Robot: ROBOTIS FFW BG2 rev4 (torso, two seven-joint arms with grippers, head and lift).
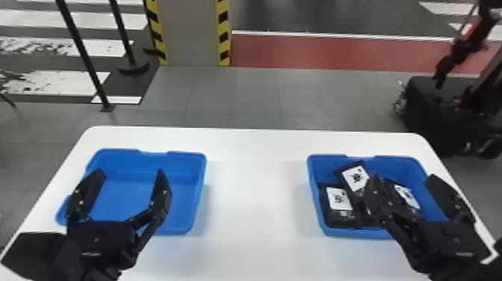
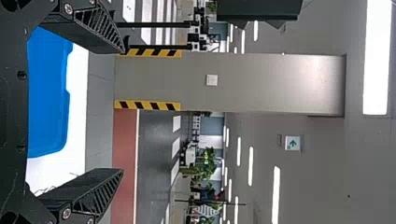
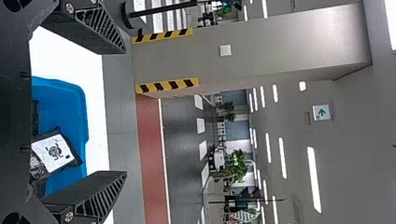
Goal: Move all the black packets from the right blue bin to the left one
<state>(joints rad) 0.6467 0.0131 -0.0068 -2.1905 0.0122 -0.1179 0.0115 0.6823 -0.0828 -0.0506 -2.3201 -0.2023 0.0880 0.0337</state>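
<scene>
Right gripper [image 1: 403, 178]: fingers wide apart, grasping nothing; its left finger overlaps black packets [image 1: 341, 218] in the head view, piled inside the right blue bin [image 1: 431, 209]. Left gripper [image 1: 130, 172]: spread wide, unladen, overlapping the left blue bin [image 1: 127, 201]. Between bin walls: white tabletop [image 1: 256, 190]. White packet labels: head view, three; right wrist view, one.
</scene>
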